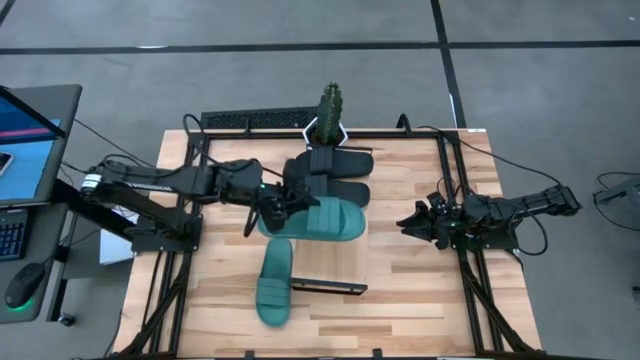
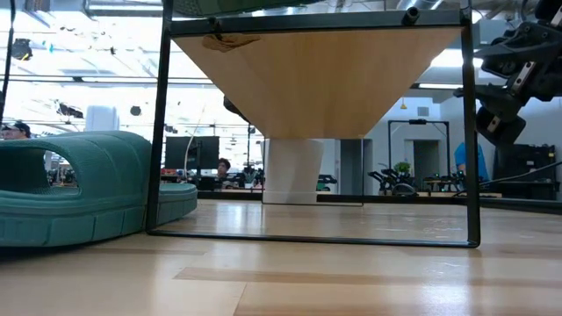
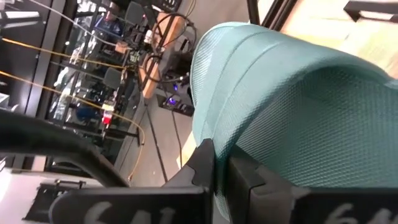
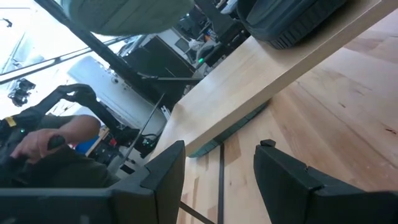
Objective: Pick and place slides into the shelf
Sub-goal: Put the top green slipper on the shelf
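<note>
Teal slide [image 1: 312, 219] mid-frame above shelf [image 1: 335, 262], pinched by our left gripper [image 1: 283, 205]; right gripper [image 1: 412, 222] spread, idle at right.

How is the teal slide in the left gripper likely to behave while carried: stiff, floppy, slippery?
Probably light and slightly flexible: the teal slide looks like moulded rubber. The left gripper pinches only its edge, so it may sag or pivot. Its textured surface should resist slipping.
</note>
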Action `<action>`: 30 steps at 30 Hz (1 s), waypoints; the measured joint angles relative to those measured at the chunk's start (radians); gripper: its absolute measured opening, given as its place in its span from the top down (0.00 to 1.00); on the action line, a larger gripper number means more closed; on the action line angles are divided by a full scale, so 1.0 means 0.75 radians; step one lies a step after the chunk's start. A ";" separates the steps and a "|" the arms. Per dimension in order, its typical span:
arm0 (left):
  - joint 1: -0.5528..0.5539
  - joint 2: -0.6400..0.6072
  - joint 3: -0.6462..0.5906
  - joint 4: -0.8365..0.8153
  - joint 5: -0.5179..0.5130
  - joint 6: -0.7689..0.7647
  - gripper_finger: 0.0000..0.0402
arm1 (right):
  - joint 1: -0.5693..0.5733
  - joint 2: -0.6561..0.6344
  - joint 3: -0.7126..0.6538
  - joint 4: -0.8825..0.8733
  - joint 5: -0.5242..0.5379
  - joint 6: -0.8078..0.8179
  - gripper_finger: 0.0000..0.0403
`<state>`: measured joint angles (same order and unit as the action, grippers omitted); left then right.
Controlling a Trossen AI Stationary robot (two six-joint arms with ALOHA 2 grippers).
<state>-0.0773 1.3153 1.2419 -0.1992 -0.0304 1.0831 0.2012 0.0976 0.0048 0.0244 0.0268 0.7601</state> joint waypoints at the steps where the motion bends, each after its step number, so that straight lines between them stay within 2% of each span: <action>1: -0.007 0.013 0.000 0.011 0.000 -0.001 1.00 | 0.000 0.000 0.000 -0.006 0.000 0.000 0.56; 12: -0.032 0.126 -0.001 0.054 0.020 -0.067 1.00 | 0.000 0.000 0.000 -0.011 0.000 0.000 0.56; 22: -0.032 0.167 0.000 0.141 0.056 -0.133 1.00 | 0.000 0.000 0.000 -0.011 0.000 0.000 0.56; 30: -0.026 0.195 -0.002 0.117 0.080 -0.133 1.00 | 0.000 0.000 0.000 -0.011 0.000 0.000 0.56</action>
<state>-0.0965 1.4612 1.2404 -0.1117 0.0295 0.9836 0.2012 0.0978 0.0048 0.0162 0.0265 0.7604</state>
